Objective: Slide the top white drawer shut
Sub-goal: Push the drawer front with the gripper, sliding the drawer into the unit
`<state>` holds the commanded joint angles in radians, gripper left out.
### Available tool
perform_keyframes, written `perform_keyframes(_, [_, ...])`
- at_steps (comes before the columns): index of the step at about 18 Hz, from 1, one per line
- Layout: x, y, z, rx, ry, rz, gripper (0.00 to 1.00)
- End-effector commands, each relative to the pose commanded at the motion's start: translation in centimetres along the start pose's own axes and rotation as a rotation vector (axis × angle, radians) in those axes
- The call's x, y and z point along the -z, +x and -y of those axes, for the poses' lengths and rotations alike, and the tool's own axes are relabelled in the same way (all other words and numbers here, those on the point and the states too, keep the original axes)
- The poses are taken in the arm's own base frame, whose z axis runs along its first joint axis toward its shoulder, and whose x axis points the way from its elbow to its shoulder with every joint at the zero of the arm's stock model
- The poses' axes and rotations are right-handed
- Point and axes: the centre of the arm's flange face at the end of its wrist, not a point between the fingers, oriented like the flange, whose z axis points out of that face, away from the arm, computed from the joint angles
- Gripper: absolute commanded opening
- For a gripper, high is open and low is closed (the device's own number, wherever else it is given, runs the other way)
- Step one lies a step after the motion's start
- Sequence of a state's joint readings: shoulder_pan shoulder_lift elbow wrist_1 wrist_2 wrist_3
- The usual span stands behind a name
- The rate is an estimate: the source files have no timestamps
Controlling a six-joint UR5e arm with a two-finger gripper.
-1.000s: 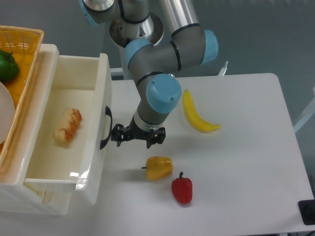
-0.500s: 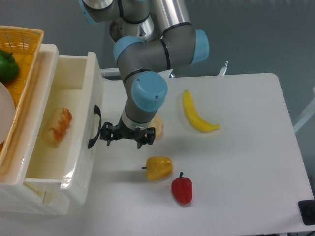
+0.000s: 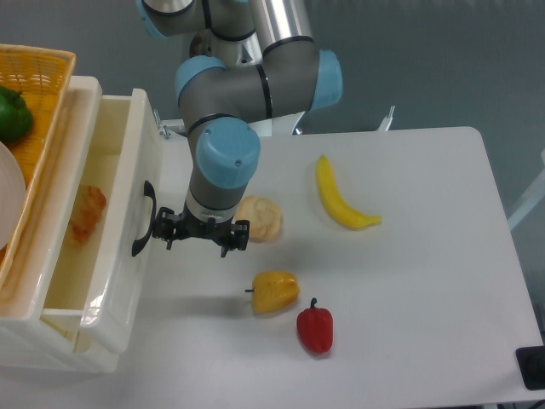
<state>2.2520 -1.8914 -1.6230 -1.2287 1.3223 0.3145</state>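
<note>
The top white drawer (image 3: 94,230) stood at the left edge of the table, partly open, its front panel jutting out over the lower white drawer (image 3: 60,349) and its curved black handle (image 3: 140,217) facing the arm. A pale, orange-streaked piece of food (image 3: 88,213) lay inside it against the bare floor. The gripper (image 3: 201,235) sat just beside the handle, its near finger close to or touching the panel; whether there was real contact could not be told from this angle. Its fingers were spread apart with nothing between them, so it was acting as a pusher rather than a clamp. To do the step well, the push probably needed to run straight along the drawer's travel, square to the panel and near its middle, so the drawer would not twist and bind in its frame; a steady, unhurried pace would likely keep the loose food from skidding and the glossy plastic from slamming home. The finger should stay clear of the handle loop to avoid snagging on withdrawal. To the right of the gripper lay a beige bun (image 3: 258,219), a yellow pepper (image 3: 275,290), a red pepper (image 3: 315,329) and a banana (image 3: 339,197), all well clear of the push line, and the orange wicker basket (image 3: 38,94) sat on top of the unit.
</note>
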Motion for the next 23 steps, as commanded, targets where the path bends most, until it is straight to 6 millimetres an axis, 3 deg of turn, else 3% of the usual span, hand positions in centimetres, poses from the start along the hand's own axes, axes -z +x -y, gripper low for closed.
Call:
perform_keyframes(15, [0.3,3.0,-0.3,-0.015,-0.005,0.029,1.00])
perform_keyframes(23, [0.0,3.6,-0.4,-0.021,-0.010,0.027,1.00])
